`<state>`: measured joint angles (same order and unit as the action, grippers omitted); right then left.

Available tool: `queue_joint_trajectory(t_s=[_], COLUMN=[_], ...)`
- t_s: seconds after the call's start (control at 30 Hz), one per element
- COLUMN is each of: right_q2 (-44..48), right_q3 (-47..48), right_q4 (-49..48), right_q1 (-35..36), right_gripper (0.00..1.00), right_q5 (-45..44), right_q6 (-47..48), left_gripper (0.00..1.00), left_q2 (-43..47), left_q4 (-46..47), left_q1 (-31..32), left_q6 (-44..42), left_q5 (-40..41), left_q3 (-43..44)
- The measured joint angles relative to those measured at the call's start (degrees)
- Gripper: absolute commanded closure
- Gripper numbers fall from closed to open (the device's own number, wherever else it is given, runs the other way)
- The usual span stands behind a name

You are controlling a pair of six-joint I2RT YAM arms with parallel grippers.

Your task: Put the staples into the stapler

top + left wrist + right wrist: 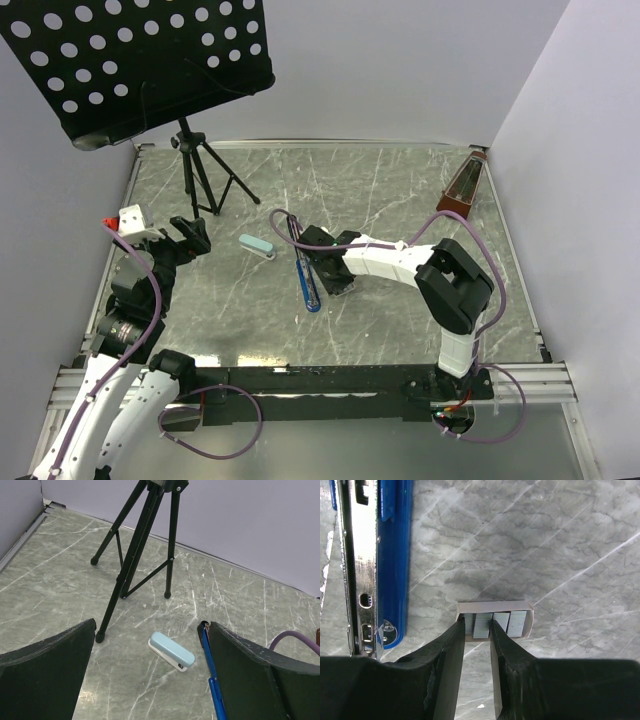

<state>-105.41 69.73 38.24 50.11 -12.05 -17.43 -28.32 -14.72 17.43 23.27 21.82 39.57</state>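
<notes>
Looking from above, you find the stapler [303, 265] lying opened flat near the middle of the table [400, 200]. Its blue cover [395, 555] and its metal channel [362, 555] lie side by side, so the opening step is done, I judge. Just right of it sits the box [495, 604], and the staples [501, 622] are inside it as a row of short strips. Your right gripper [478, 630] is low over the box, its fingers part open around one strip. This strip is not yet lifted out. What is left: grip the strip, carry it to the channel, lay it in, and shut the cover. Your left gripper [150, 627] hangs at the left side with fingers wide and nothing between them, pointing toward a small pale blue item [171, 651].

Hard to tell is whether the channel already holds any staples, because the metal shines too bright. The right wrist view cuts off the far end of the stapler, and in the left wrist view one finger covers most of it.
</notes>
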Motion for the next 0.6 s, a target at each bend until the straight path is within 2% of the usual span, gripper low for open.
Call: queue_joint_trajectory(t_s=[0.6], right_q2=[0.61], right_q3=[-0.55], right_q4=[0.09], right_q1=[0.04], right_gripper=[0.66], right_q5=[-0.79], right_q6=[-2.64], left_gripper=[0.01], left_q2=[0.11], left_q4=[0.0], left_q1=[0.0], left_q6=[0.0], left_q5=[0.0], left_q3=[0.0])
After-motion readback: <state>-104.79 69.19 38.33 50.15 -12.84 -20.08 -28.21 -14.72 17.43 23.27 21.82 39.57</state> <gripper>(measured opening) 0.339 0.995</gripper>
